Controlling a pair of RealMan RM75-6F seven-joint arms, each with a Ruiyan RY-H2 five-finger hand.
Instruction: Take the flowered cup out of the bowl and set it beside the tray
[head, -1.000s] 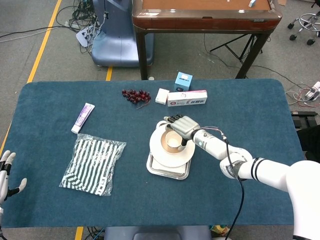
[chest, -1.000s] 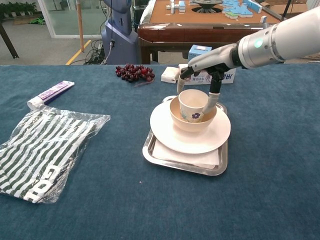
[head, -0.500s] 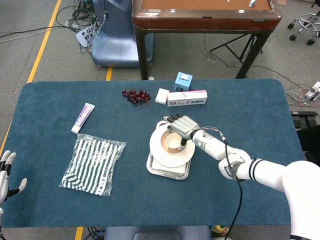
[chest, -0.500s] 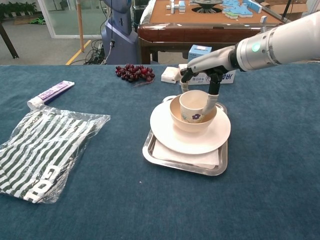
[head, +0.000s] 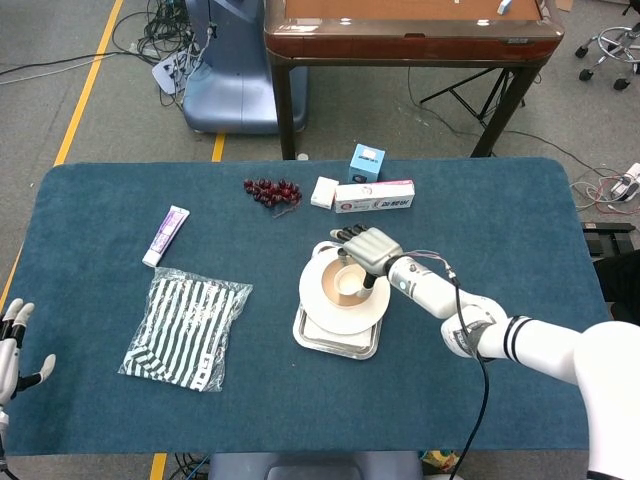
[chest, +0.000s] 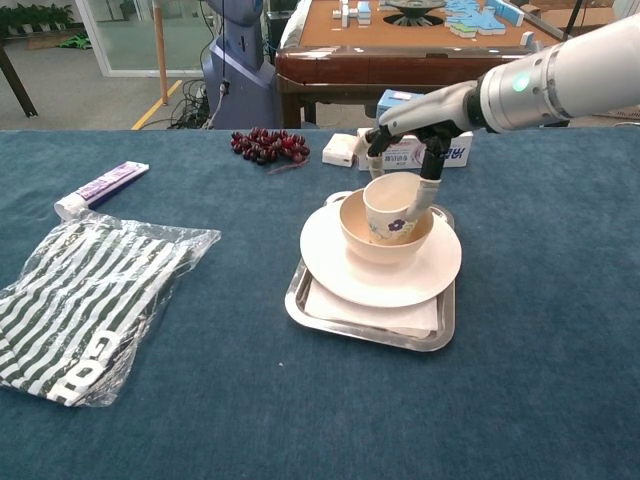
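On the desk (chest: 560, 400), your right hand (chest: 425, 130) grips the flowered cup (chest: 392, 208), which has now tilted and risen a little inside the bowl (chest: 360, 243) on the tray (chest: 372, 325); the lift is starting. Your left hand (head: 12, 345) stays open at the desk's left edge.

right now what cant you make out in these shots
- Cup base: hidden by the bowl wall, both views.
- Right hand grip behind the cup: hidden, chest view.
- Left hand: cut by head view edge.
- Box print: too small.
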